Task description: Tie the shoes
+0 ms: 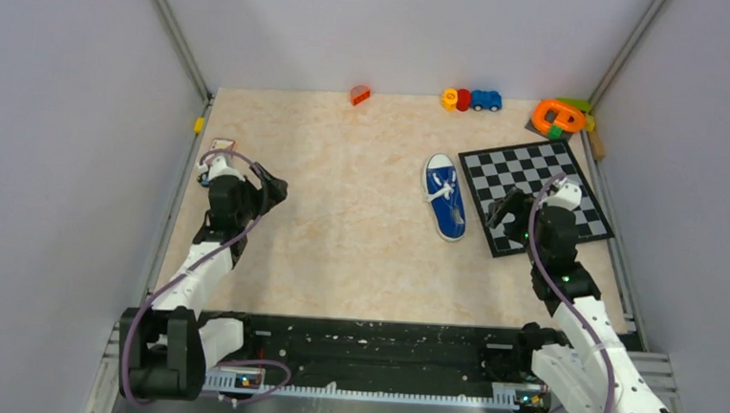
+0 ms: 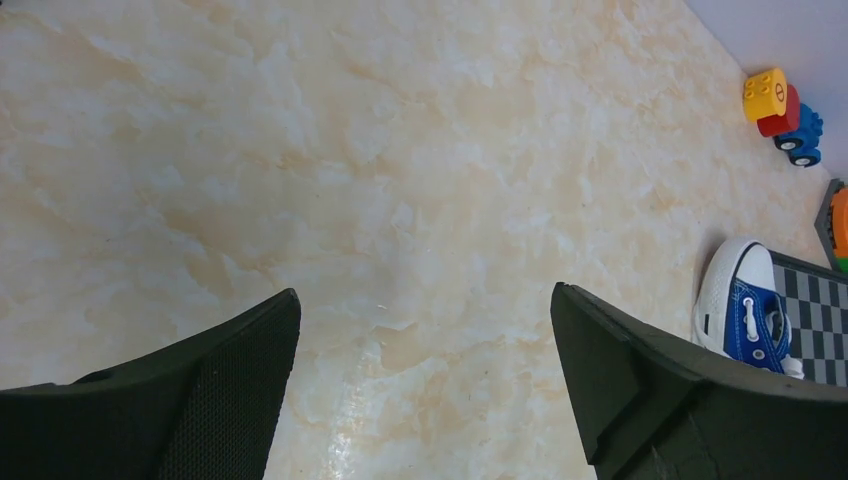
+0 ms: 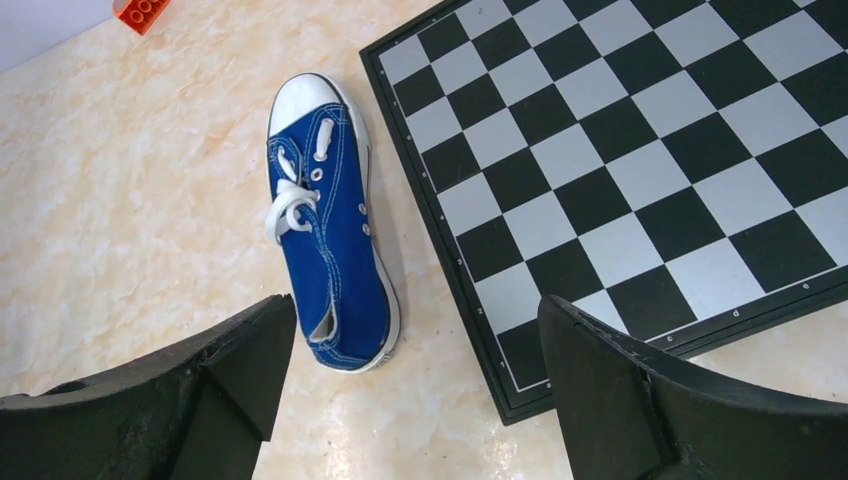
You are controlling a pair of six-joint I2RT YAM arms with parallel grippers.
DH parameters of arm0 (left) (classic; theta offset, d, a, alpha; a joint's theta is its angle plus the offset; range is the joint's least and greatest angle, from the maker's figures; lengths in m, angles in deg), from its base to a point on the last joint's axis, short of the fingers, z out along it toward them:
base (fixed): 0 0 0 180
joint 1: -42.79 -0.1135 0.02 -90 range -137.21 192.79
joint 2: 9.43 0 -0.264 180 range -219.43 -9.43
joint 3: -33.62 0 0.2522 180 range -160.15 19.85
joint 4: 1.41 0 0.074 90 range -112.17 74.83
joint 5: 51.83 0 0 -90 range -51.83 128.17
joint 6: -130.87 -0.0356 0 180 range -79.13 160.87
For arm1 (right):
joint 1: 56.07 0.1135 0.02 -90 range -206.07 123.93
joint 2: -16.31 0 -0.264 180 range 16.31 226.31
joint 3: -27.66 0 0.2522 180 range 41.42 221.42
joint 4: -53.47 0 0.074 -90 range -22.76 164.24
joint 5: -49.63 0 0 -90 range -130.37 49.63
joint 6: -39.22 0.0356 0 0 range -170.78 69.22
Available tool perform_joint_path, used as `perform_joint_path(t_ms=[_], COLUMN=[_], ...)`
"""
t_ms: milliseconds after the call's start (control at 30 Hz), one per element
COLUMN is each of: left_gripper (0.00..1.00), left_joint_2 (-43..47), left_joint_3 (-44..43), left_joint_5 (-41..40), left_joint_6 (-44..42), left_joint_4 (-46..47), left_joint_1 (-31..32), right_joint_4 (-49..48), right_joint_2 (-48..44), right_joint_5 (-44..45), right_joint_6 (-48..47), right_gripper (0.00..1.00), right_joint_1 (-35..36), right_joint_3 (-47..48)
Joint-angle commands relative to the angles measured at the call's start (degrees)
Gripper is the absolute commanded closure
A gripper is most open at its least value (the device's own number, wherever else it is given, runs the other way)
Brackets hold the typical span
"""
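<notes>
right of the middle of the desk (image 1: 340,243), nearer the far edge: blue sneaker (image 1: 445,195), flat on its sole, toe toward the far edge, just beside the left side of the chessboard (image 1: 534,193), white laces (image 3: 288,210) bunched over the tongue. near the left edge: left end effector (image 2: 422,300), spread wide, gripping nothing. above the chessboard's near corner: right end effector (image 3: 418,305), equally wide, empty.

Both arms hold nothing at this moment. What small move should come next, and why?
Probably lower the right fingers leftward toward the white laces of the blue sneaker. They stand open, touch nothing, and that arm is the nearer one; the sneaker lies beside the chessboard, laces seemingly untied.
</notes>
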State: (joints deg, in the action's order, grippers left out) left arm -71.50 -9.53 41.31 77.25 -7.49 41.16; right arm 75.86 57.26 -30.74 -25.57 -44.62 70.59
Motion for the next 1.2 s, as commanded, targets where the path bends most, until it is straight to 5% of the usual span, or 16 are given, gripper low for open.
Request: perform_joint_path(t_ms=[0, 133, 233, 300, 467, 567, 700, 1067, 1167], left_gripper=[0.02, 0.02, 0.02, 0.02, 0.19, 0.09, 0.08, 0.07, 0.07], left_joint_2=[2.2, 3.4, 4.8, 4.9, 1.6, -0.6, -1.8, -3.6, -3.4], left_joint_3=[-0.8, -1.7, 0.9, 3.5, 4.6, 4.4, 3.5, 3.4, 3.4], left_joint_5=[-4.3, -9.4, -0.6, 3.7, 13.4, 15.1, 13.5, 14.5, 14.3], left_joint_6=[4.3, 9.3, 6.1, 5.8, 4.2, 2.9, -0.2, -1.0, -1.6], left_joint_4=[-1.0, -8.4, 0.0, 6.0, 16.3, 19.6, 20.3, 23.1, 23.1], left_joint_1=[-0.3, -0.4, 0.2, 1.2, 6.1, 11.0, 15.6, 18.5, 18.7], right_joint_4=[-1.0, -0.2, -1.3, -1.2, 2.2, 3.3, 3.5, 4.2, 5.5], right_joint_2=[0.9, 2.5, 4.8, 8.5, 22.2, 27.8, 32.4, 42.7, 45.8], right_joint_5=[-1.9, -2.9, -7.1, -11.0, -14.4, -12.5, -11.5, -8.0, -2.7], right_joint_6=[-0.6, -0.9, -2.9, -4.1, -7.5, -9.1, -10.5, -12.8, -13.2], right_gripper=[0.07, 0.07, 0.09, 0.20, 0.32, 0.34, 0.45, 0.49, 0.58], right_joint_1=[0.0, -0.1, -0.1, 0.0, 1.6, 2.4, 3.0, 8.0, 9.6], right_joint_3=[0.8, 2.4, 3.2, 5.1, 12.5, 15.7, 18.2, 22.2, 24.0])
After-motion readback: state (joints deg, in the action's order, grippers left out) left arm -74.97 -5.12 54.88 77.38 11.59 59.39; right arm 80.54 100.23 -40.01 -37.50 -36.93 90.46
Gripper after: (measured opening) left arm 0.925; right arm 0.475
